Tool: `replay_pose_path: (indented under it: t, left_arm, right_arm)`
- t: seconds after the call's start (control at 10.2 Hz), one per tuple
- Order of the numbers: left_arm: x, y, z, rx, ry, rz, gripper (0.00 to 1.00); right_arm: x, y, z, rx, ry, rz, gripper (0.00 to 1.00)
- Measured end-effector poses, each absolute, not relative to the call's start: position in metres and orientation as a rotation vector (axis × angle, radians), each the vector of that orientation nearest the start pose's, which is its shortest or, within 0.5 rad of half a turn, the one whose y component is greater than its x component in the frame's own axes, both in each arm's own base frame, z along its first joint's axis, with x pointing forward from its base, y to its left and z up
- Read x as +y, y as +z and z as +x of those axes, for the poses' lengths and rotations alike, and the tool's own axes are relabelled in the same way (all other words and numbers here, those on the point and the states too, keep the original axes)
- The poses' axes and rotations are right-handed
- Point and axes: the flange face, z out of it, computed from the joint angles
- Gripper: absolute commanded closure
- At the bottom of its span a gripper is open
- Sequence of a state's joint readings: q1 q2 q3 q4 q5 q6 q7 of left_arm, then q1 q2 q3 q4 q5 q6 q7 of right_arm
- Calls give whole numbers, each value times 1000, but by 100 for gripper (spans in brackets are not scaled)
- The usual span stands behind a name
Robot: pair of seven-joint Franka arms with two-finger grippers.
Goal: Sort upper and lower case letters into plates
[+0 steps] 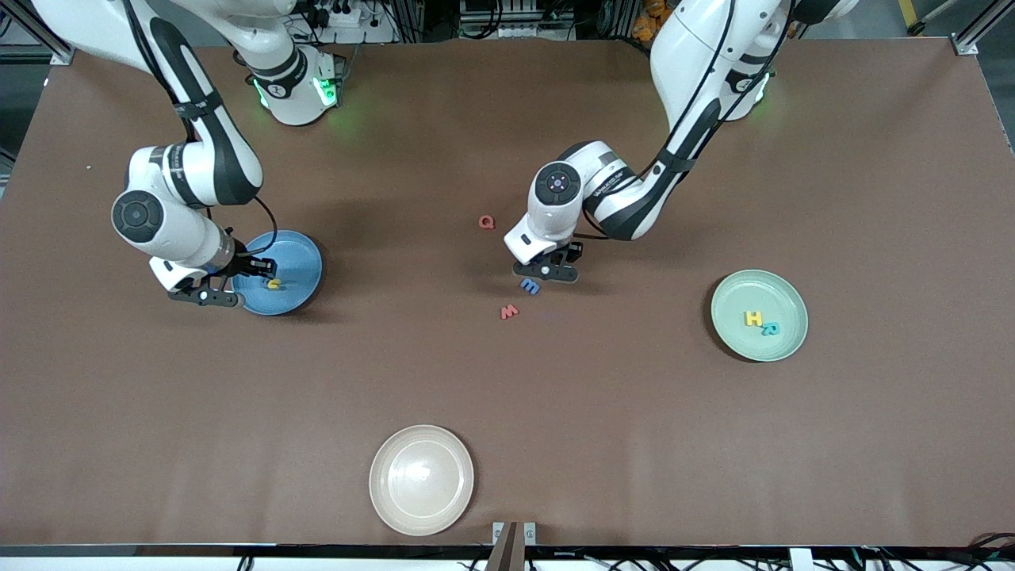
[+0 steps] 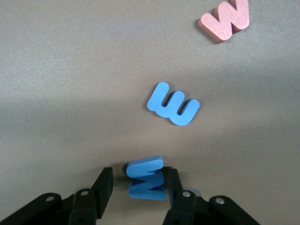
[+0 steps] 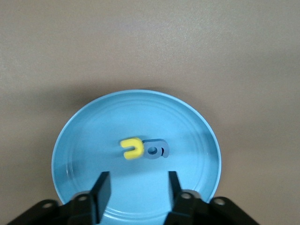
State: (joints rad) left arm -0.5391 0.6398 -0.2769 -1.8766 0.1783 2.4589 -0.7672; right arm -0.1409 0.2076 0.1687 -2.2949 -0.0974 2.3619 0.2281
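Front view, from across the desk [image 1: 507, 412], facing the arms: right end effector [image 3: 136, 187] hovers over the sky blue plate [image 1: 305, 258], fingers spread and holding nothing. Inside that plate lie a yellow letter [image 3: 131, 148] and a grey-blue letter [image 3: 156, 150], touching. Mid-desk, a red Q [image 1: 486, 222] lies flat. Left end effector [image 2: 138, 187] stands low at the desk centre with a blue letter lying flat [image 2: 146, 180] between its fingers; whether they pinch it cannot be told. A second blue letter [image 2: 173, 105] lies just beside, a red W [image 1: 509, 312] near. Cream plate [image 1: 388, 507] sits at the desk's near edge. Mint green plate [image 1: 789, 349] holds a yellow H [image 1: 752, 319] and a teal letter [image 1: 770, 328].
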Motion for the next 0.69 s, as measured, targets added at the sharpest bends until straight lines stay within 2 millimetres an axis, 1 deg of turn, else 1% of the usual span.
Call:
replay_pose_path:
  t: [0.1,0.2,0.29,0.39,0.49,0.69]
  left_arm:
    - [-455,175,438,214,93,-3152,44]
    - [-456,174,438,199,94,-3153,53]
    - [-457,173,437,196,96,-3153,70]
    - [-458,173,437,199,92,-3151,95]
    - [-459,174,438,199,90,-3152,100]
    - [-459,179,445,181,69,-3159,100]
  right_arm:
    - [14,250,514,203,206,-3174,0]
    - [14,253,517,204,197,-3174,0]
    - [14,258,520,204,189,-3175,0]
    - [15,264,525,204,184,-3175,0]
    - [18,269,529,203,173,-3172,0]
    - [24,273,533,218,163,-3150,0]
